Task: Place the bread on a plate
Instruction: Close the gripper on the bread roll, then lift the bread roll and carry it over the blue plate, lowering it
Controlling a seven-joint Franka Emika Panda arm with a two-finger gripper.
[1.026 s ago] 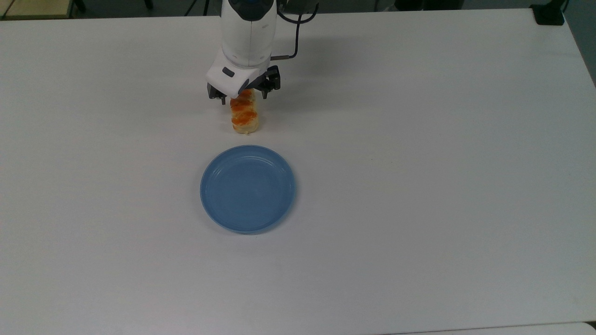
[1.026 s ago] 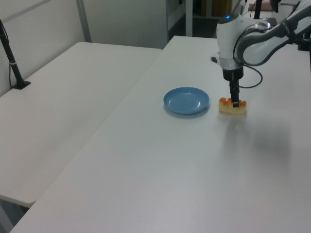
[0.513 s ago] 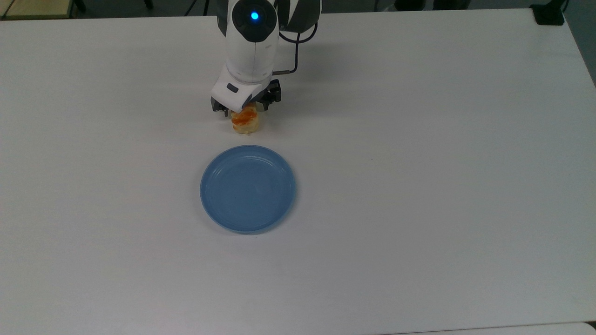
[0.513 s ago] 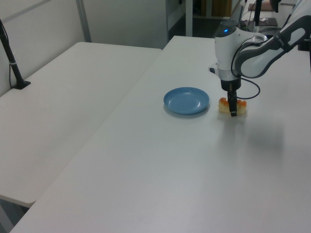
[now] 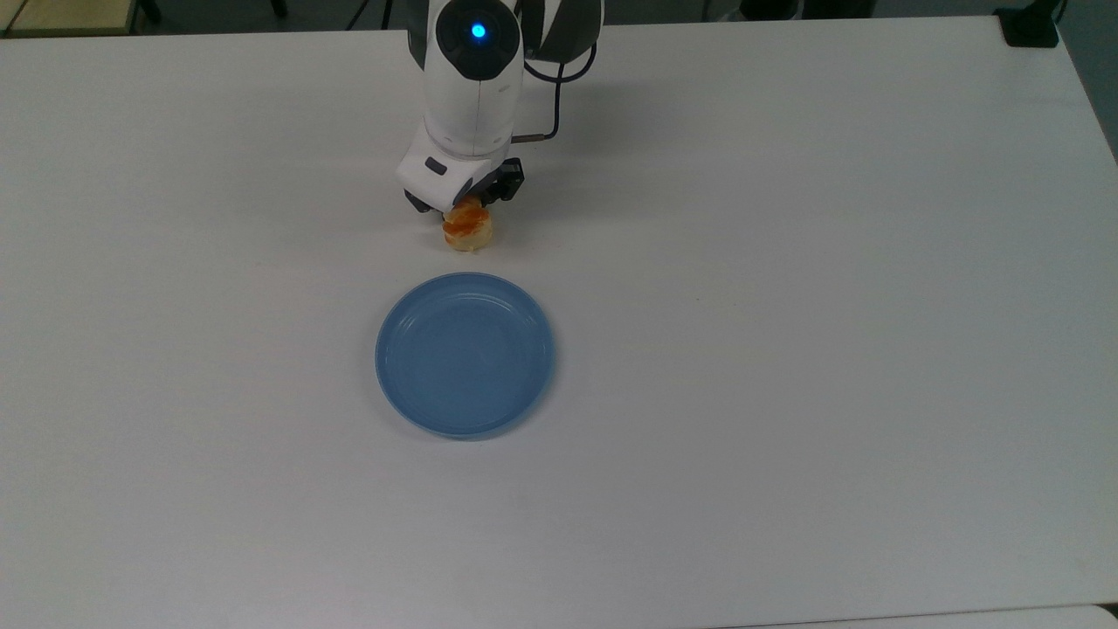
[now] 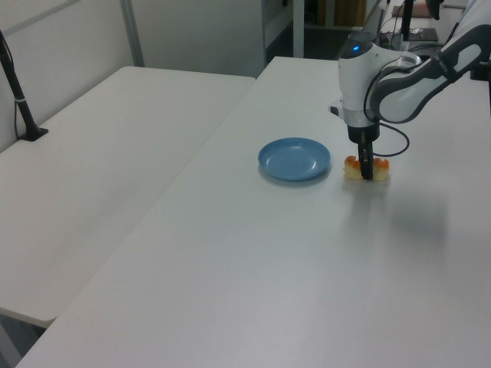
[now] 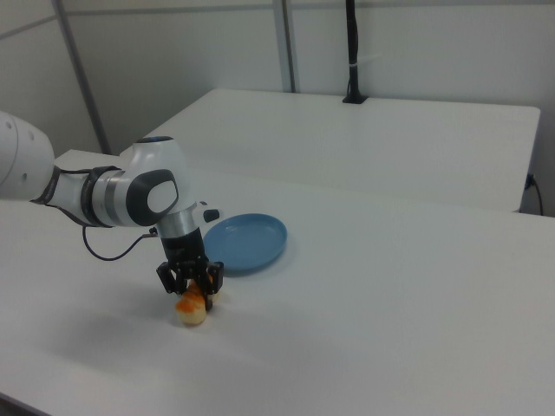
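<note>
The bread [image 5: 469,229], pale yellow with an orange-brown top, lies on the white table just beyond the blue plate [image 5: 465,354], which has nothing on it. My gripper [image 5: 463,203] points straight down over the bread and covers its far half in the top view. In the right view the gripper [image 7: 191,286] has one dark finger on each side of the bread [image 7: 192,309], pressed against it. In the left view the gripper [image 6: 367,170] stands in front of the bread [image 6: 381,170], to the right of the plate [image 6: 294,159]. The bread rests on the table.
A black cable [image 5: 552,87] loops from the wrist. A black block [image 5: 1031,26] sits at the top view's far right table corner. A second white table [image 6: 115,138] adjoins this one and carries a black post [image 6: 19,100]. White tabletop surrounds the plate [image 7: 247,240].
The gripper came down over the bread, then its fingers drew in against it. The bread shifted slightly toward the top view's right. The plate stayed put.
</note>
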